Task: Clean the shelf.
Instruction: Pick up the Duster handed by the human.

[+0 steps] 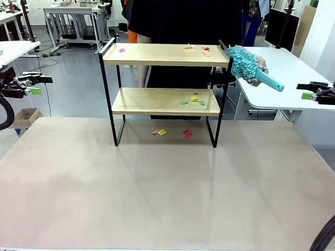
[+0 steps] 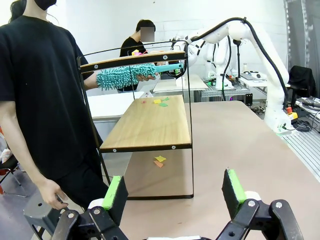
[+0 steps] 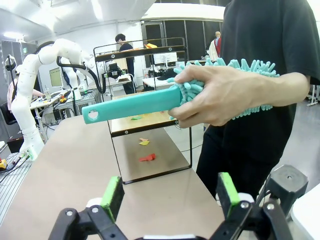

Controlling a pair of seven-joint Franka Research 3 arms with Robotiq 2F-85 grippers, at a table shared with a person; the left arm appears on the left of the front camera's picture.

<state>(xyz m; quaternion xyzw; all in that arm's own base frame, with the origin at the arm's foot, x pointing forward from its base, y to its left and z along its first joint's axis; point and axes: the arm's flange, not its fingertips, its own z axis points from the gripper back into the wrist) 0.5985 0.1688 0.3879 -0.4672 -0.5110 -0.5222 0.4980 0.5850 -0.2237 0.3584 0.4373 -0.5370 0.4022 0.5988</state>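
The shelf (image 1: 165, 55) stands at the table's far side, with two light boards in a black frame. Coloured paper scraps (image 1: 192, 99) lie on both boards and on the table beneath (image 1: 187, 133). A person behind it holds a teal fluffy duster (image 1: 243, 63) at the shelf's top right corner, handle pointing right. My left gripper (image 1: 41, 84) hangs open off the table's far left; its wrist view shows the open gripper (image 2: 175, 192) facing the shelf (image 2: 150, 122) end-on and the duster (image 2: 127, 77). My right gripper (image 1: 304, 91) hangs open at the far right, below the duster handle (image 3: 130, 106) in the open gripper's (image 3: 170, 195) own view.
The beige table (image 1: 157, 193) is bare in front of the shelf. White side tables (image 1: 293, 73) stand to the right and left. A cardboard box (image 1: 26, 117) sits on the floor at left. The person's hand (image 3: 220, 95) is ahead of my right gripper.
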